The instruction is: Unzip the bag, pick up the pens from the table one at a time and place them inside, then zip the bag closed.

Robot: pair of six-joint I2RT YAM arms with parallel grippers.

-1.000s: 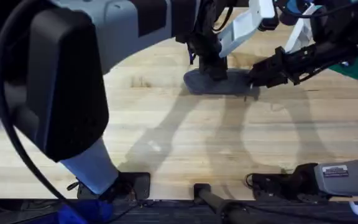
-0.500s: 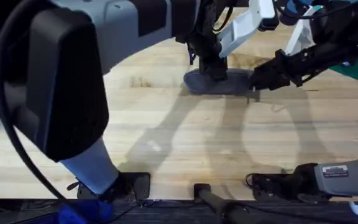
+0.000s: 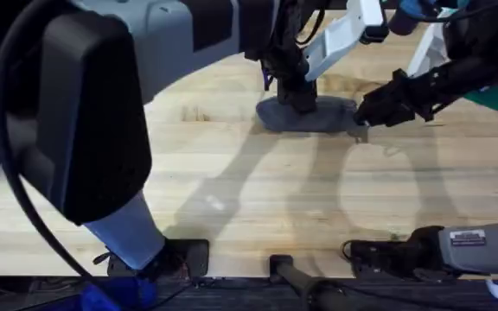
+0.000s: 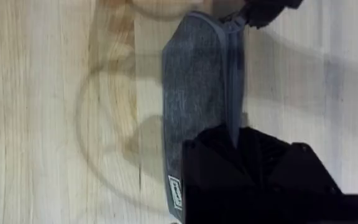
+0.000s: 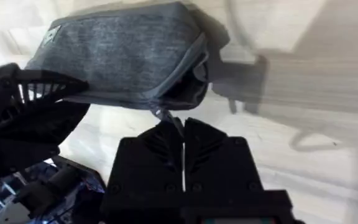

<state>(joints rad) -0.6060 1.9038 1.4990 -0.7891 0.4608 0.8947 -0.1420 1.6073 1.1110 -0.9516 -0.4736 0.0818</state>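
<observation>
The bag (image 3: pixel 305 115) lies on the table (image 3: pixel 258 190) toward its far edge, seemingly near mid-width.

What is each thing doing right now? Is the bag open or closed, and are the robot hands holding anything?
Bag: lying on the table, zipper partly open at one end.
Pull tab: pinched by the right gripper.
Right gripper: jaws shut on the pull tab, at the bag's open end.
Left gripper: pressing down on the bag; jaws shut.
</observation>
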